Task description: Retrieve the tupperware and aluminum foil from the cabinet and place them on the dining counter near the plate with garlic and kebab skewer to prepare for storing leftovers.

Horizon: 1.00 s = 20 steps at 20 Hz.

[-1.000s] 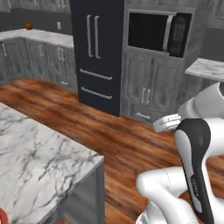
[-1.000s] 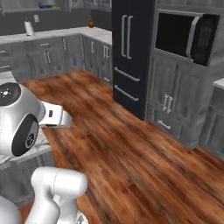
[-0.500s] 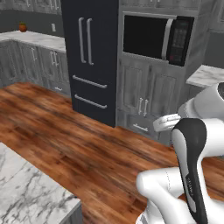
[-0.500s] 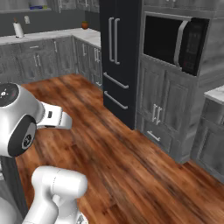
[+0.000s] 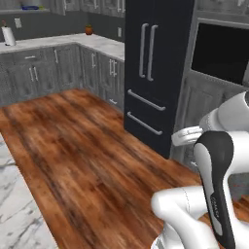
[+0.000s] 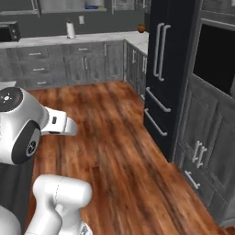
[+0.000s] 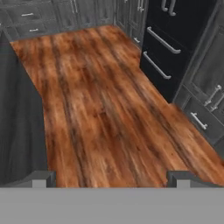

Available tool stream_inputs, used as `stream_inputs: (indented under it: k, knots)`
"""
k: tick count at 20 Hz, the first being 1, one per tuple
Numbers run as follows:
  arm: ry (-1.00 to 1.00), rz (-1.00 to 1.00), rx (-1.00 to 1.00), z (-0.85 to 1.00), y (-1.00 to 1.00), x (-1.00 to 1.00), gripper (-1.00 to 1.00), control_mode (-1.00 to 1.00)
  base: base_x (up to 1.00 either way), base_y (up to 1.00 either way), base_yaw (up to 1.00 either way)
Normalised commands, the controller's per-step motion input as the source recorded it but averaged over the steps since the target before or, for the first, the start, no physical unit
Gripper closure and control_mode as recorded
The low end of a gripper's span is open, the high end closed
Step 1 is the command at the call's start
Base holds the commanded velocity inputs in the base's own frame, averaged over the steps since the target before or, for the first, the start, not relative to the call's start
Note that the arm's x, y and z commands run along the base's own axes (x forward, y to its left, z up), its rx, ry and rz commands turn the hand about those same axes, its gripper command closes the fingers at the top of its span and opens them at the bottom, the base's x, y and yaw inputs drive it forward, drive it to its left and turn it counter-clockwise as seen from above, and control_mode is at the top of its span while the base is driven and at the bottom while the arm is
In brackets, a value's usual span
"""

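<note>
In the hand view my gripper (image 7: 111,179) stands open, its two dark fingertips (image 7: 43,178) wide apart with only wooden floor between them. The cabinet's long grey shelf board (image 5: 22,10) sits high on the far wall, also seen in the right base view (image 6: 69,9). A small blue shape (image 5: 30,7) lies on it, too small to name. A corner of the marble dining counter (image 5: 14,209) shows at the lower left. The tupperware, aluminum foil, plate, garlic and kebab skewer are out of view.
A tall dark fridge (image 5: 155,73) and a built-in microwave (image 5: 221,53) stand to the right. Grey base cabinets with a marble worktop (image 6: 82,39) line the far wall, carrying a white paper-towel roll (image 6: 70,30). The dining counter's dark base (image 7: 22,118) stands close on the left.
The whole picture has shifted: the base has driven nearer the fridge and turned towards the far worktop. The marble counter has slid to the lower left. The gripper stays open.
</note>
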Motion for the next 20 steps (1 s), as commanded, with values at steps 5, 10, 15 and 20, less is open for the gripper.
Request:
stream_inputs:
  k: [5,10,15,20]
  knots:
    - [0.00,0.00,0.00,0.00,0.00,0.00,-1.00,1.00,1.00,-0.14,0.23]
    - [0.00,0.00,0.00,0.00,0.00,0.00,-1.00,1.00,1.00,0.07,0.06]
    - [0.00,0.00,0.00,0.00,0.00,0.00,-1.00,1.00,1.00,0.13,0.03]
    - [0.00,0.00,0.00,0.00,0.00,0.00,-1.00,1.00,1.00,0.12,0.00]
